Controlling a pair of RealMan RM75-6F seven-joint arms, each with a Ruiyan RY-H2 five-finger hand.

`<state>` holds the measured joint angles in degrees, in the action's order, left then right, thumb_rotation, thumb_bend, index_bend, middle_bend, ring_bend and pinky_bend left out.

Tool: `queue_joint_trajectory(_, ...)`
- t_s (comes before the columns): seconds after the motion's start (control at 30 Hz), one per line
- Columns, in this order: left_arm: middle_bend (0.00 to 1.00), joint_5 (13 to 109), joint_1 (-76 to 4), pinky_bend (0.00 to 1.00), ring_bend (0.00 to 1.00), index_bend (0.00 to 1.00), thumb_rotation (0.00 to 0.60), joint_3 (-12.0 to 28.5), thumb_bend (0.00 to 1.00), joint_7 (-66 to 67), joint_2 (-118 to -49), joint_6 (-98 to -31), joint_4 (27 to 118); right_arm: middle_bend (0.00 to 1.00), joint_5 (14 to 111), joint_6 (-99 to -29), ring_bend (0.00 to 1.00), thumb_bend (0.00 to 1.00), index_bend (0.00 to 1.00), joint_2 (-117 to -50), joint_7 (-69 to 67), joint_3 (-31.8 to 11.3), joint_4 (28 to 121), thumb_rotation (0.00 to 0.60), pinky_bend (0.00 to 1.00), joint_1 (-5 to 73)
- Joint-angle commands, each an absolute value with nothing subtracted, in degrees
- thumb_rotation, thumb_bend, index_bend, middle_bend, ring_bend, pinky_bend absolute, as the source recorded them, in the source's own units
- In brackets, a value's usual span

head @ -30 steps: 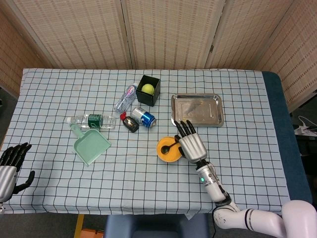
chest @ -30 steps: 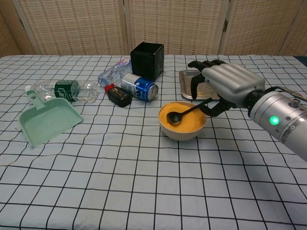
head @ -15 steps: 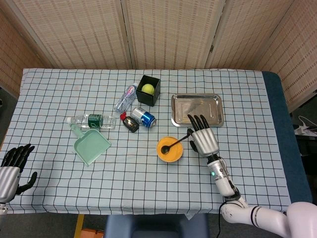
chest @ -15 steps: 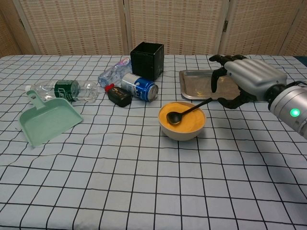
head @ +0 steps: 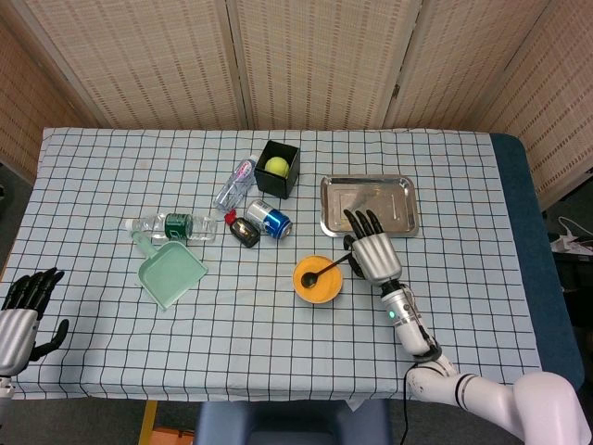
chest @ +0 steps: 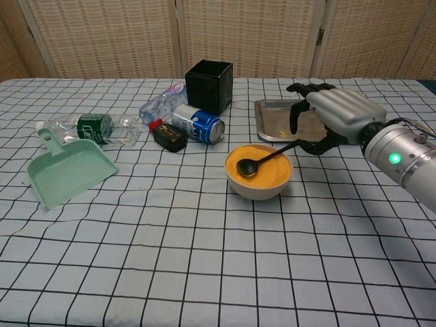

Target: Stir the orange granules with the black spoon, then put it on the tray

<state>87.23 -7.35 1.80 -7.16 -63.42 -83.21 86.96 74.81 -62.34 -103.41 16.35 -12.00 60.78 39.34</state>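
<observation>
Right hand (chest: 332,117), fingers curled over nothing, hovers at the handle end of the black spoon (chest: 267,159), at the bowl of orange granules' (chest: 259,170) three o'clock. Can labels unreadable.

Whether the spoon handle (chest: 283,150) is touched by the right hand (chest: 334,116) cannot be told, and the left hand (head: 23,311) is cut off at the lower left frame edge.
</observation>
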Motion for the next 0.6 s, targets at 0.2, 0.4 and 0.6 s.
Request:
queue_joint_trajectory(0.2,0.01,87.35,-7.28,0.05,0.00,0.00,0.600,1.79,0.45,-7.75,-63.36,-83.44,86.72,0.00,72.37,-59.27,0.00,0.32,0.48,-102.49,19.80,-13.06,62.65,0.600,0.00,40.68)
queue_joint_trajectory(0.4,0.01,87.40,-7.43,0.05,0.00,0.00,0.600,1.81,0.45,-7.94,-63.42,-83.28,86.61,0.00,71.06,-58.48,0.00,0.32,0.48,-101.78,21.22,-13.18,64.44,0.600,0.00,40.78)
queue_joint_trajectory(0.6,0.01,87.49,-7.38,0.05,0.00,0.00,0.600,1.80,0.45,-8.19,-63.41,-83.46,86.51,0.00,70.00,-57.88,0.00,0.32,0.48,-100.95,22.26,-13.18,65.68,0.600,0.00,40.83)
